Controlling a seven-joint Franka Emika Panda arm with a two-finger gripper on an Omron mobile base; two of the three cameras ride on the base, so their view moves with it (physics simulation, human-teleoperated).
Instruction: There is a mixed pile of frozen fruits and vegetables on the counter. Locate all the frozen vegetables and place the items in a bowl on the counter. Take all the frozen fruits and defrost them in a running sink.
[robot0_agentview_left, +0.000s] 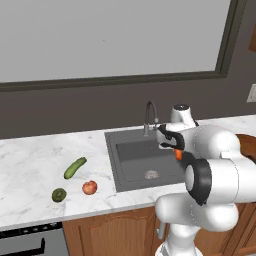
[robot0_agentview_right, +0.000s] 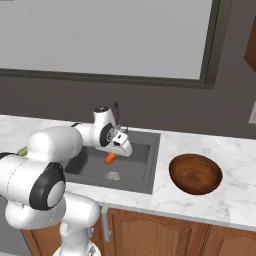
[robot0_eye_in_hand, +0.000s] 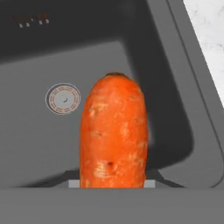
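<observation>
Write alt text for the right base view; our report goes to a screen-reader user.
The white arm's hand holds an orange carrot above the dark grey sink, near its round drain. To the right, an empty reddish-brown bowl sits on the white marble counter, under a large window.
</observation>
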